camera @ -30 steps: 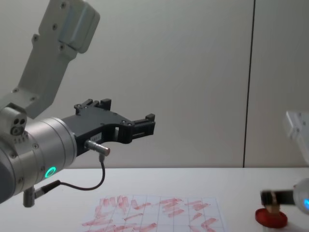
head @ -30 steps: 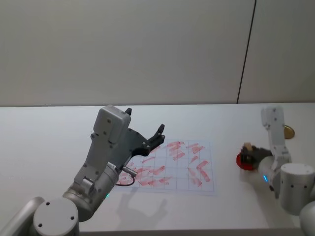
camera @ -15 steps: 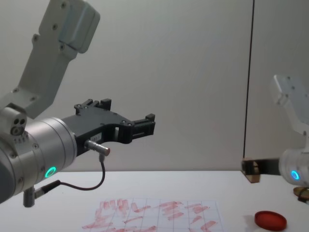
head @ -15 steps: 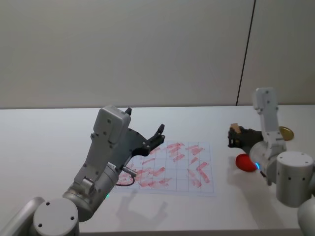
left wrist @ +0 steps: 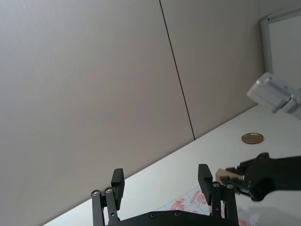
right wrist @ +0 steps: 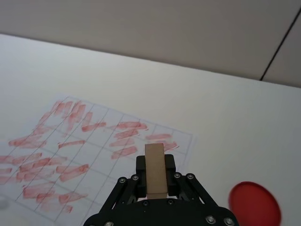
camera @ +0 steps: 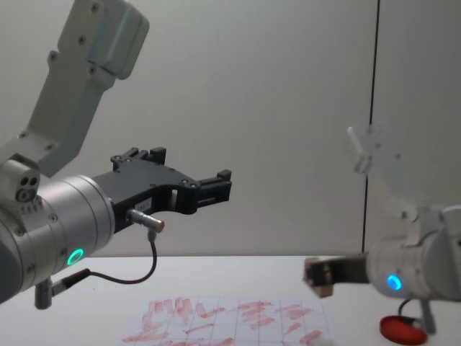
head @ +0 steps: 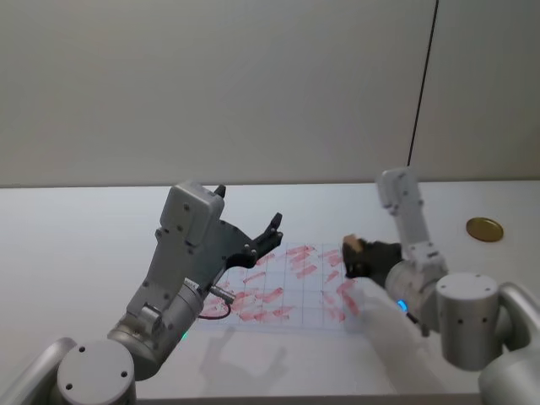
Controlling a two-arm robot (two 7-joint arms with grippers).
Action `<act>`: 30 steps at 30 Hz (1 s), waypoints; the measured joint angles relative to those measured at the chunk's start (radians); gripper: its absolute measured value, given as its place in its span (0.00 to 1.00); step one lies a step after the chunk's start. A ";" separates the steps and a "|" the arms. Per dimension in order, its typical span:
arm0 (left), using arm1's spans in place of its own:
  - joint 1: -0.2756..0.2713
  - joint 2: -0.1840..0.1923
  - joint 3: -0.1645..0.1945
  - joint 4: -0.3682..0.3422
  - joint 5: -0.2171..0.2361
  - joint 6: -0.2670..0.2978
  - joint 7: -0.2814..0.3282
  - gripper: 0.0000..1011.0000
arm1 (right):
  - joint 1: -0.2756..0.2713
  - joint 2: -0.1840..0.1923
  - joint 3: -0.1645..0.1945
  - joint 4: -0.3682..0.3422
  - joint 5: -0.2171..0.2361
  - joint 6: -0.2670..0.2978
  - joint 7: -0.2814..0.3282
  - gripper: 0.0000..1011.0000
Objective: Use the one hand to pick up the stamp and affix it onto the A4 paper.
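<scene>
Swung leftward off the red ink pad (right wrist: 255,203) to hover above the right edge of the A4 paper (head: 295,291), with the right gripper (head: 361,256) pinching the stamp (head: 352,246) clear of the paper. Parked high over the paper's left side with the left gripper (left wrist: 161,172) spread wide.

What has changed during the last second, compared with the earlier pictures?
The right gripper, shut on the stamp, rose from the ink pad and swung left; it now hangs over the right part of the paper. The left gripper, paper, ink pad and lid stayed put.
</scene>
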 joint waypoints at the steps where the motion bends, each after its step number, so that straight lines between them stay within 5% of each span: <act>1: 0.000 0.000 0.000 0.000 0.000 0.000 0.000 0.98 | 0.000 -0.001 -0.003 0.002 -0.002 0.002 0.004 0.21; 30: 0.000 0.000 0.000 0.000 0.000 0.000 0.000 0.98 | 0.069 -0.085 -0.085 0.221 -0.078 -0.031 0.048 0.21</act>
